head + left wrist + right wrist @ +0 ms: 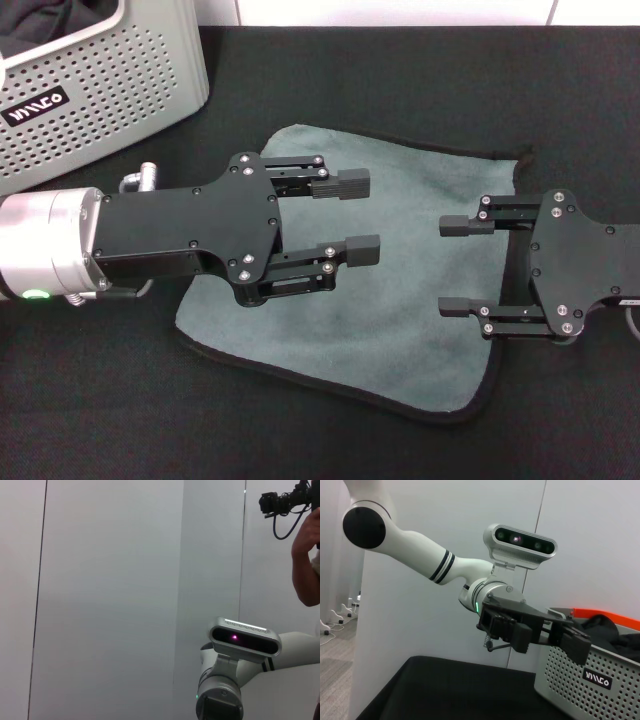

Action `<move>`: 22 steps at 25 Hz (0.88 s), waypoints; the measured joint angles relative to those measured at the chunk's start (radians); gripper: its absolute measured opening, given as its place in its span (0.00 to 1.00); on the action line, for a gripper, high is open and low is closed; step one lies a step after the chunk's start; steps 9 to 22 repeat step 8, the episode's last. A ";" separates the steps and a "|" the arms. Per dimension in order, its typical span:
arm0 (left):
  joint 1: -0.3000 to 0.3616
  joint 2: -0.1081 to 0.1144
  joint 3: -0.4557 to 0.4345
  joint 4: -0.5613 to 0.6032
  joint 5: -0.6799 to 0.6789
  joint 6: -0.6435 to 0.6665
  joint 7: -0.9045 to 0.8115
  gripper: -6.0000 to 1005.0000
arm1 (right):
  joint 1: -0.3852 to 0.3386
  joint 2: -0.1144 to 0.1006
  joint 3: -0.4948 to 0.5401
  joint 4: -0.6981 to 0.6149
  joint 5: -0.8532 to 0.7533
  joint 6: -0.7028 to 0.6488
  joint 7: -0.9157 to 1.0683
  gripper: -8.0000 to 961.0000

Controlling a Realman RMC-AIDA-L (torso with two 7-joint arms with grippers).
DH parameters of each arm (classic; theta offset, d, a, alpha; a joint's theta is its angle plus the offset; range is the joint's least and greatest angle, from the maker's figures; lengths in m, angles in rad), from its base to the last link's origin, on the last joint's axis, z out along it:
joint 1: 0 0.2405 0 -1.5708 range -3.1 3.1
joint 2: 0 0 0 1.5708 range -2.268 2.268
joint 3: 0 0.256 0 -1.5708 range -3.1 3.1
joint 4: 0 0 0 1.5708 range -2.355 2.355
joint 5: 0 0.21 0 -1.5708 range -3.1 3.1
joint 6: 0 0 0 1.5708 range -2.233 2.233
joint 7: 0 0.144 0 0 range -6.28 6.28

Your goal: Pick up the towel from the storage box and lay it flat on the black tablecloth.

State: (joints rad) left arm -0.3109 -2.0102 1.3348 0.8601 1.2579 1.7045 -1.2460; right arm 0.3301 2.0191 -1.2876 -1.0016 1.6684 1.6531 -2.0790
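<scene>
- One towel (390, 300) lies spread on the black tablecloth (90, 400), grey-green face up, with its black edging showing.
- Two grippers hang above the towel, facing each other: the left gripper (355, 217) and the right gripper (458, 267). Both have fingers wide apart and hold nothing.
- One storage box (110, 90) stands at the far left corner, apart from the towel, with dark fabric (40, 20) inside.
</scene>
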 joint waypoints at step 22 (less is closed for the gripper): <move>-0.001 -0.001 -0.006 -0.004 0.018 -0.001 -0.001 0.56 | -0.002 -0.002 0.002 -0.001 -0.007 0.002 0.002 0.65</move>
